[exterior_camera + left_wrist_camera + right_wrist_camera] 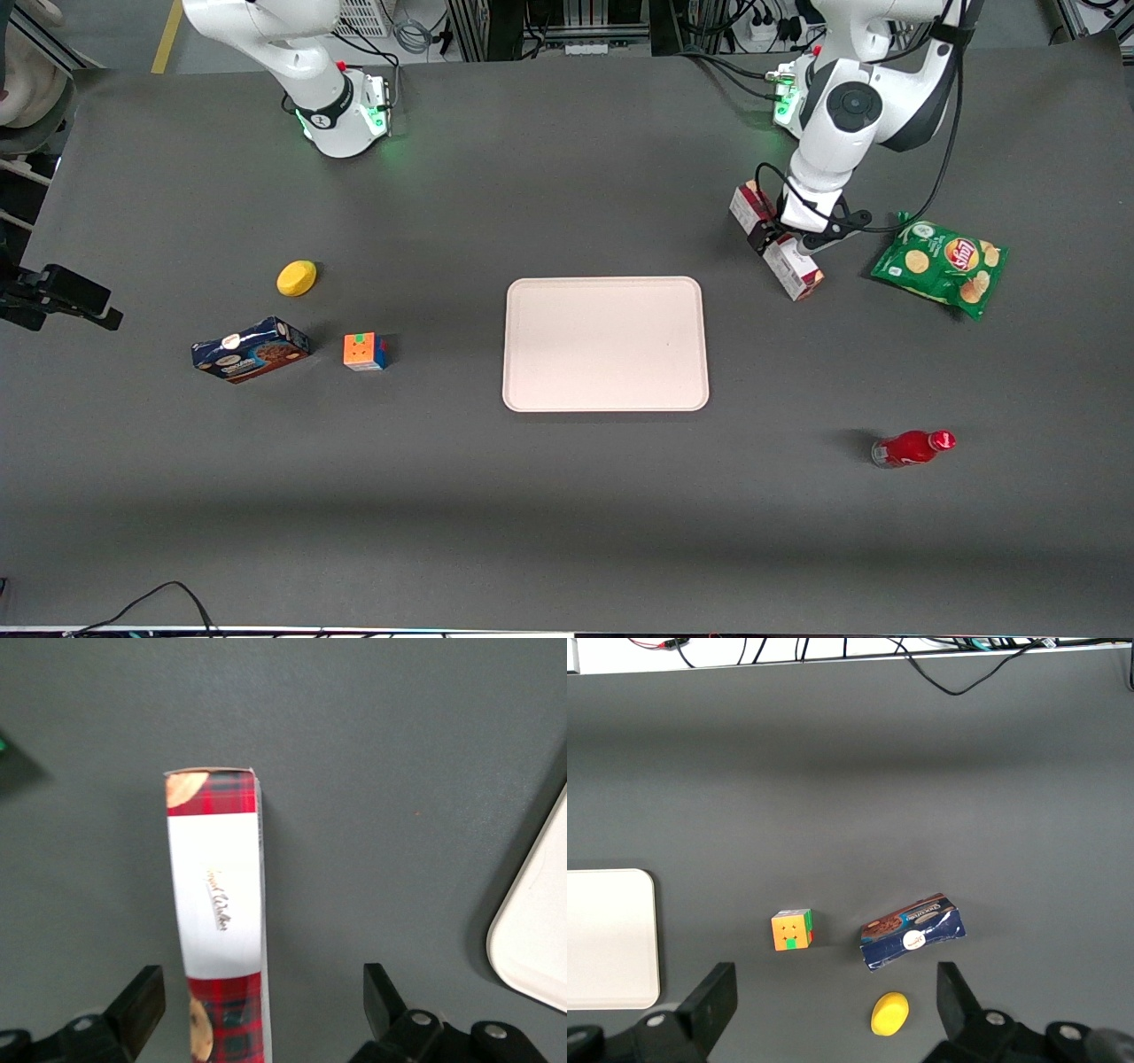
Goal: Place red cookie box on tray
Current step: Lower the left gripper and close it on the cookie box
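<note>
Front view footage shows the long, slim, dark red plaid cookie box (791,264) with a white label panel lying flat on the dark grey table surface (549,496), toward the working arm's end, well apart from the large, flat, pale pinkish-cream rectangular tray (606,344) at the table's middle. The left arm's black two-finger gripper (774,241) is lowered over the middle of the box, so that one end of the carton is seen on either side of it. From the left wrist camera the same carton (217,904) is seen running lengthwise between the two black fingers (140,1001), which are spread wide; the box sits closer to one finger than to the other, a clear gap of table remains on each side, and nothing is gripped. A rounded corner of the tray (532,939) is caught at the edge of that view, separated from the box by bare table. A green crinkled chip bag (941,266) lies beside the gripper, nearer the table's end, and a red plastic bottle (912,447) lies on its side nearer the front camera. Toward the parked arm's end are set a short dark blue cookie box (251,349), a multicoloured puzzle cube (364,351) and a small yellow rounded object (297,277).
</note>
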Controlling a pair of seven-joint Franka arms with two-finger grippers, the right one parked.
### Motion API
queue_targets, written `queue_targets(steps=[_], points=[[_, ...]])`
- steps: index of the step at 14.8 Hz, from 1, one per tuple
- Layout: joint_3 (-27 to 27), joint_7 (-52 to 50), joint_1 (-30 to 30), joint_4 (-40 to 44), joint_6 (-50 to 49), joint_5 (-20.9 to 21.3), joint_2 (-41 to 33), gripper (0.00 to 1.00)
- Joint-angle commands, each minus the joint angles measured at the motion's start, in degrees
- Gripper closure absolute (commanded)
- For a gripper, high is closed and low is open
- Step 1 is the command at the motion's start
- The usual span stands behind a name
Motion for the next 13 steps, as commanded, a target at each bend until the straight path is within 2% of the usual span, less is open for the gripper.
queue_targets(steps=[1, 3, 4, 7, 13], points=[[0.07, -1.15, -0.58, -3.18, 6.55, -0.55, 2.61, 0.0], [0.07, -1.06, -0.58, -3.18, 6.72, -0.55, 3.31, 0.01], [0.08, -0.98, -0.58, -3.44, 7.86, -0.55, 3.92, 0.06], [0.08, -0.71, -0.41, -3.97, 10.42, -0.55, 5.69, 0.12], [0.08, -0.01, 0.12, -3.88, 8.75, -0.55, 5.69, 0.75]])
